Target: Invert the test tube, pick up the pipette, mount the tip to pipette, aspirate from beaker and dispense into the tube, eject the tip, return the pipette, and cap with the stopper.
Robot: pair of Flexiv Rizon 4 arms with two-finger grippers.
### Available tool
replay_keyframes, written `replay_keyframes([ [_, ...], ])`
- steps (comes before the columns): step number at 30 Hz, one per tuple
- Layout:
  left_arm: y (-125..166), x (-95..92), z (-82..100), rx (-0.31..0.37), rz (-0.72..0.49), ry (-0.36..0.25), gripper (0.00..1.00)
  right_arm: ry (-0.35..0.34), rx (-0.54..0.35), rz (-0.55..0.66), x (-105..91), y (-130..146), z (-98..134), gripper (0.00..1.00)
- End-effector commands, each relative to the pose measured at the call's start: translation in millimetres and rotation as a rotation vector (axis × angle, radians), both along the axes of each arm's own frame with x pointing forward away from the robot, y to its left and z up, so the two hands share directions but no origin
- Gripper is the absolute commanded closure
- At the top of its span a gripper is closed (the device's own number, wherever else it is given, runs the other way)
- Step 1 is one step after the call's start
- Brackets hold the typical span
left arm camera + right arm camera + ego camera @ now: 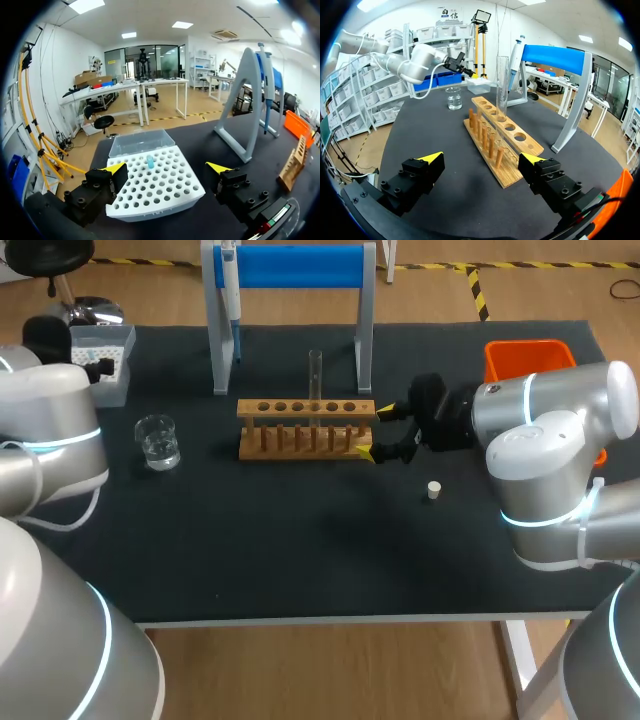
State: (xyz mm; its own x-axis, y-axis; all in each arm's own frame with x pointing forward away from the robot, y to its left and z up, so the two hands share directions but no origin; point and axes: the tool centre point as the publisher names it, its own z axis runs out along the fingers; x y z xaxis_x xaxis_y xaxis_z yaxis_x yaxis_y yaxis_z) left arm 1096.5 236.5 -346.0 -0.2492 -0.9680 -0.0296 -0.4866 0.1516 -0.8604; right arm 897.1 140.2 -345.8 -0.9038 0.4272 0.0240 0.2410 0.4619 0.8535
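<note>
While the right tool [375, 432] stands apart at the rack's [305, 408] end, the left tool [166, 168] gapes before the tip box [155, 210].

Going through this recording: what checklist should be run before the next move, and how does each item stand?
1. Test tube upright in the rack: ok.
2. Right pincer open, at the rack's end, apart from the tube: ok.
3. Pipette hanging on the stand, untouched: ok.
4. Left pincer open over the tip box, which holds one blue tip: ok.
5. Beaker holds liquid: ok.
6. Stopper lying free on the table: ok.
</note>
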Motion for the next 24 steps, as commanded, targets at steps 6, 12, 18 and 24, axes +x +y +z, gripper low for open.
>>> replay_keyframes([
  [6, 1.3, 12.6, -3.6, 0.003, -0.002, 0.009, 0.52, 0.001, 0.000, 0.000, -0.4, -0.6, 0.3, 0.00],
  [12, 2.3, 17.4, -4.3, 0.006, -0.003, 0.014, 0.52, 0.001, 0.000, 0.000, -0.4, -0.6, 0.3, 0.00],
  [18, 3.3, 23.3, -6.4, 0.006, -0.003, 0.020, 0.51, 0.001, 0.000, 0.000, -0.4, -0.6, 0.3, 0.00],
  [24, 5.0, 28.6, -7.6, 0.004, 0.002, 0.021, 0.52, 0.001, 0.000, 0.000, -0.4, -0.6, 0.3, 0.00],
])
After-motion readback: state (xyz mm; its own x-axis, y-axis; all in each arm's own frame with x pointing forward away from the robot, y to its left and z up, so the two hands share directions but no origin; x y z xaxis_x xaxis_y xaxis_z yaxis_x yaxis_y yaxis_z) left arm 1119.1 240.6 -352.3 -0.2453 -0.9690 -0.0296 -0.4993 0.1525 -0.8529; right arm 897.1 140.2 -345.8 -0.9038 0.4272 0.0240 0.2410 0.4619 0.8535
